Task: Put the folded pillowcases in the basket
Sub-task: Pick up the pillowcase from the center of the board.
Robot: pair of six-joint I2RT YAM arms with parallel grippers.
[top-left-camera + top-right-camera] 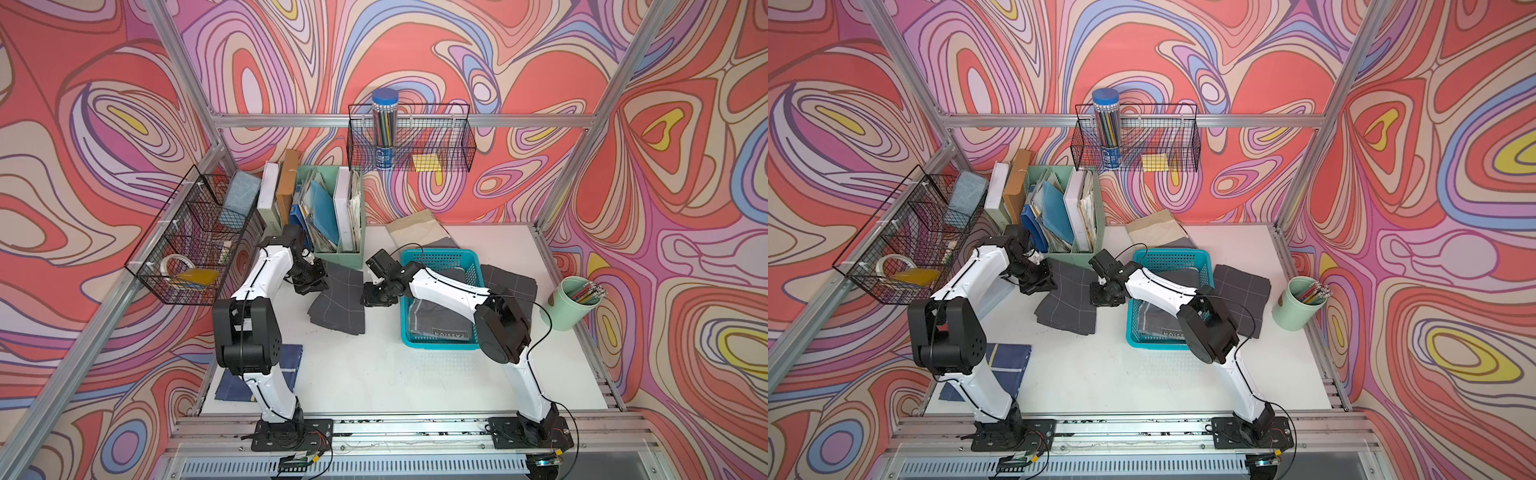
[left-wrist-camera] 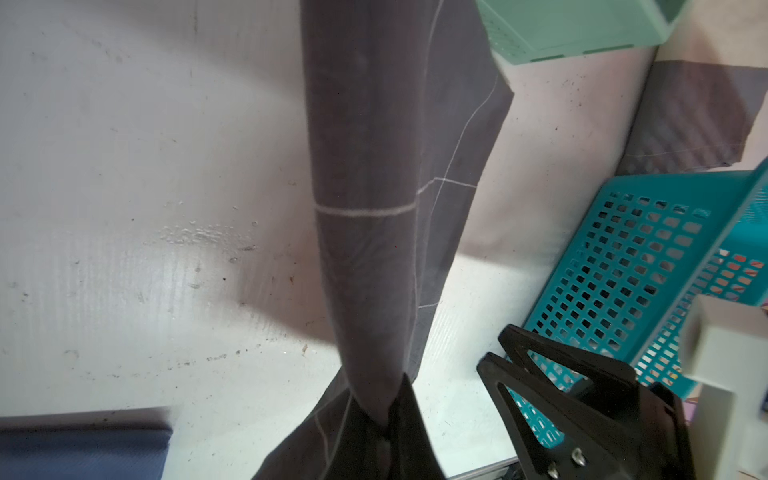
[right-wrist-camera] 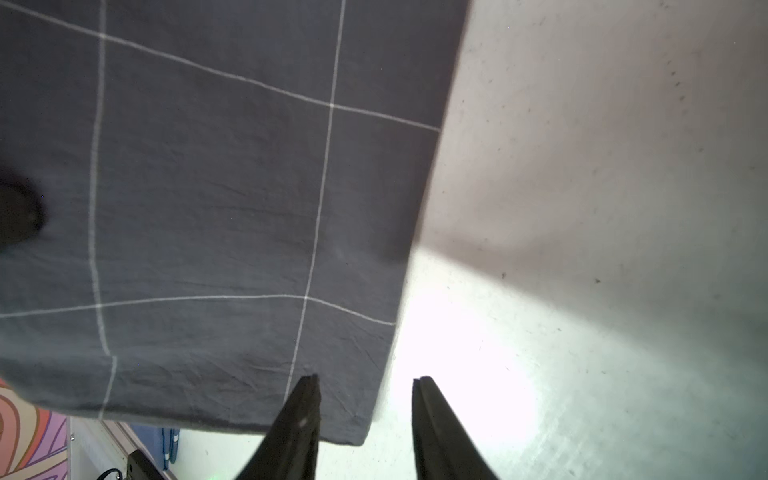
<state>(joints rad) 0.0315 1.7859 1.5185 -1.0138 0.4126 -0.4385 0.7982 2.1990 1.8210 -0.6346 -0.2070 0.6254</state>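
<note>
White tabletop (image 1: 374,374): dark grey folded fabric pillowcase with thin white grid lines (image 1: 338,301) sits at 9 o'clock of the rectangular turquoise slotted plastic basket (image 1: 440,344), not yet inside, with the left gripper (image 2: 386,419) pinching its 10 o'clock edge, probably to lift, and the right gripper (image 3: 368,378) parted around its 3 o'clock corner, likely for a second hold.

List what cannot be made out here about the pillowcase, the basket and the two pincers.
- Inside of the basket: in both top views the right arm covers part of it.
- Tips of the left pincer: left wrist view, buried in a fold of the grey pillowcase.
- Whether the right pincer touches that pillowcase: right wrist view shows the jaws apart at its edge, contact unclear.
</note>
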